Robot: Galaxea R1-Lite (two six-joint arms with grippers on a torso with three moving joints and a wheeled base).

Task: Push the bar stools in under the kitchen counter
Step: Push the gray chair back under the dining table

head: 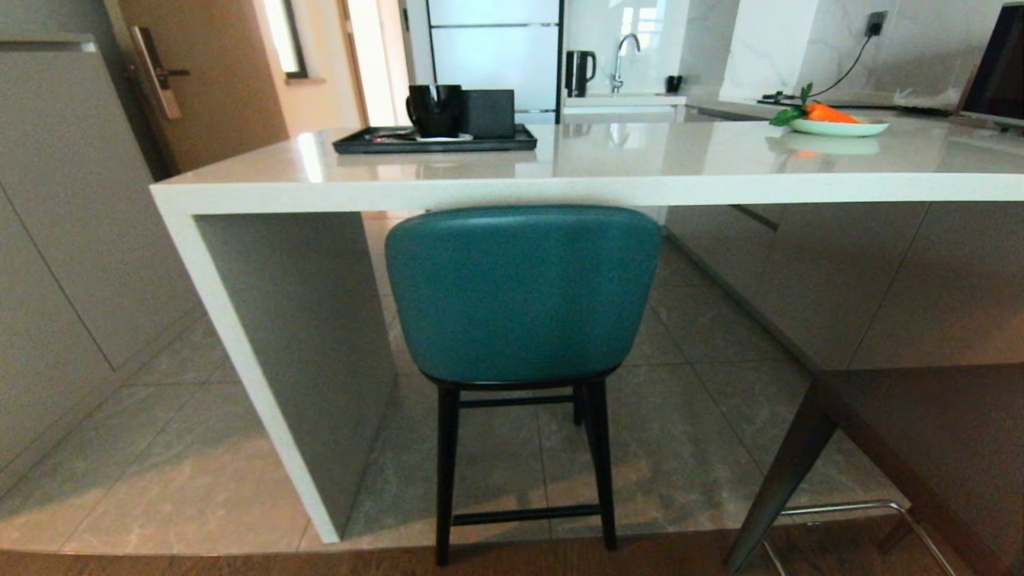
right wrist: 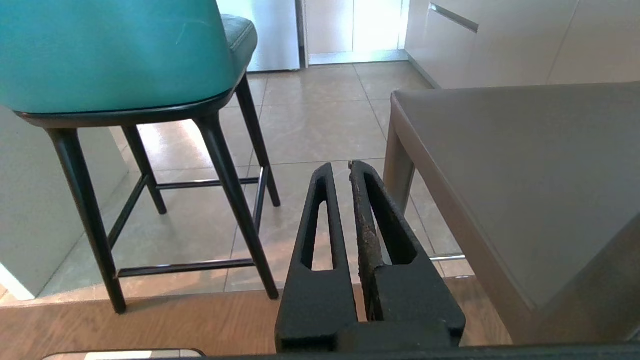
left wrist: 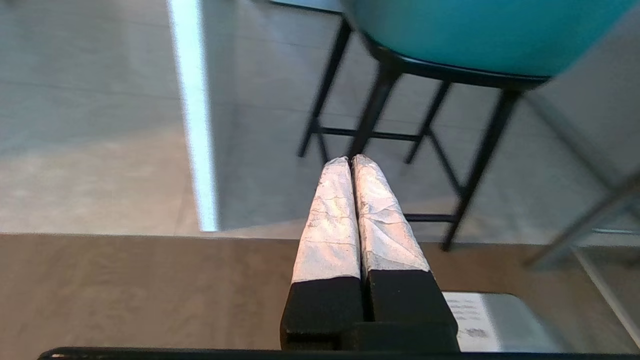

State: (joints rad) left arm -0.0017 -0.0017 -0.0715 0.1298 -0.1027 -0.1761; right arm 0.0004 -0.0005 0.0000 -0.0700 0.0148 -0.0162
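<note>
The teal stool stands on the tiled floor facing the desk, its curved back just below the slab's thick front edge and just beside the white slab leg. Its rear legs sit near the line where tile meets wood, so whether the seat is fully under cannot be confirmed from this side. The dark grey stool stands well out on the right, nearer the robot, with its chrome footrest showing low down; it is judged not yet pushed in.

The left gripper hangs low short of the teal stool's legs, its taped jaws pressed together on nothing. The right gripper sits between the two stools, jaws all but closed and empty.

Recommended for the grey stool: press flat against its back, square to the desk edge, and advance steadily. Pushing off-centre would likely swing it toward the teal stool.
</note>
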